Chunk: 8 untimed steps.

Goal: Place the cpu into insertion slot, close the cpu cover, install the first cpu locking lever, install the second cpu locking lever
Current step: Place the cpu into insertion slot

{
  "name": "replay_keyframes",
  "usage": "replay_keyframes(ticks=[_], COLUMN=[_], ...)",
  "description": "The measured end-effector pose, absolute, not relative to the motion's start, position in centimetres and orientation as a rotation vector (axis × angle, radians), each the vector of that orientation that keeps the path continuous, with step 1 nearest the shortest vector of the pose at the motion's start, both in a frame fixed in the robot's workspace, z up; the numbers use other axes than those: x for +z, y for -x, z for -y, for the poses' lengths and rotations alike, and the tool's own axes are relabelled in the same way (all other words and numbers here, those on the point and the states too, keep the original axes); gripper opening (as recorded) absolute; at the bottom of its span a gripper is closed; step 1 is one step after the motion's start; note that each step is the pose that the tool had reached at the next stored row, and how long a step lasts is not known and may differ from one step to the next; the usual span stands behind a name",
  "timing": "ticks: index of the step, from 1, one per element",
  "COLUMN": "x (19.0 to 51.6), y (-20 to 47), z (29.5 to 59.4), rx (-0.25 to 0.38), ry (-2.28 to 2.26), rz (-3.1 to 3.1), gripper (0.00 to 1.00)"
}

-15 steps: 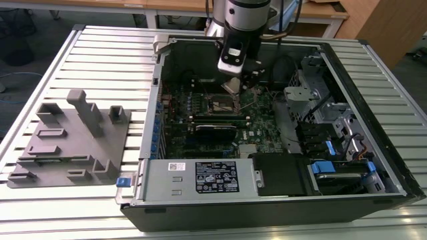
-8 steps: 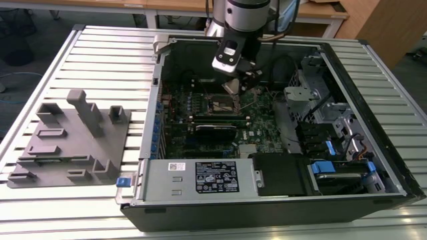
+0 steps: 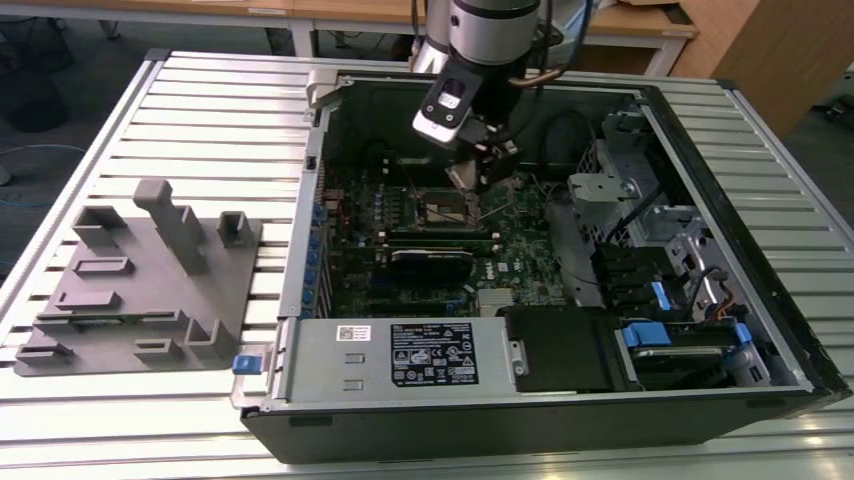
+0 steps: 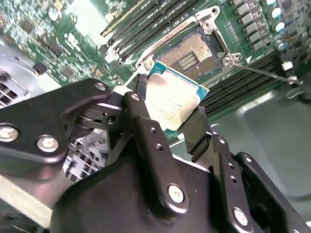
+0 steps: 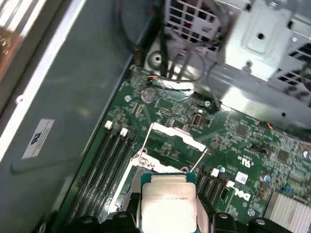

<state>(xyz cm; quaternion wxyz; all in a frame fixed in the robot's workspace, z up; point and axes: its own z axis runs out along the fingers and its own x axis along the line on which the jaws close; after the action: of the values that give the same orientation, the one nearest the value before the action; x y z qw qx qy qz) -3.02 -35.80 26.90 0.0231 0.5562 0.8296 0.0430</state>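
Note:
My gripper is shut on the cpu, a flat square chip with a silver-grey top and a green edge, clamped between two black fingers. In the exterior view the gripper hangs inside the open computer case, just above the insertion slot. The slot lies open with its contact field bare, a short way beyond the chip's edge. In the first wrist view the cpu hovers over the slot's near part, and the silvery cpu cover stands raised behind it, with two thin wire levers lifted free.
The green motherboard lies in a black case on a slatted metal table. Long memory slots flank the socket. A grey fixture sits on the exterior view's left. Drive cages and cables fill the right.

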Motion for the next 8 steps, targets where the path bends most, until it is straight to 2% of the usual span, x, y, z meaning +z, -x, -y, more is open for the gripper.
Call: replay_keyframes(ticks=[8], x=[26.76], y=[3.02], z=[35.8], rx=[0.128], ry=[-1.901], rz=[-2.432], gripper=[0.54])
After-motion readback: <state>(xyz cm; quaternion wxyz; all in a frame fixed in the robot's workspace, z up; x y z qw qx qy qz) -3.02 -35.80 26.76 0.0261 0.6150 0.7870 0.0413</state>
